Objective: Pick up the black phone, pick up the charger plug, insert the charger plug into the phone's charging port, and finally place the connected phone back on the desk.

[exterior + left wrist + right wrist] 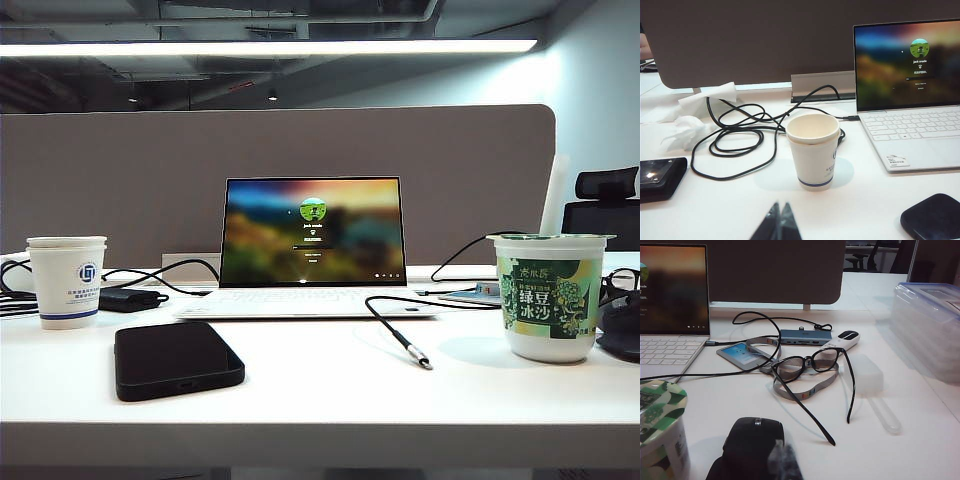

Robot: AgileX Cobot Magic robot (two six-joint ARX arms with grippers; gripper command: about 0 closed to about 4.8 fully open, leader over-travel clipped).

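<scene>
While apart, both fingers (780,222) (782,460) closed.

Open laptop (312,250) at centre, paper cup (66,281) left, green dessert tub (550,296) right, glasses (812,367), black mouse (752,442)

- On the green dessert tub (549,296) to my right: large white characters "绿豆冰沙".
- On the laptop screen (907,64) ahead of me: "jack snada" beneath a round avatar.
- The paper cup's (66,281) blue logo stays unreadable.
</scene>
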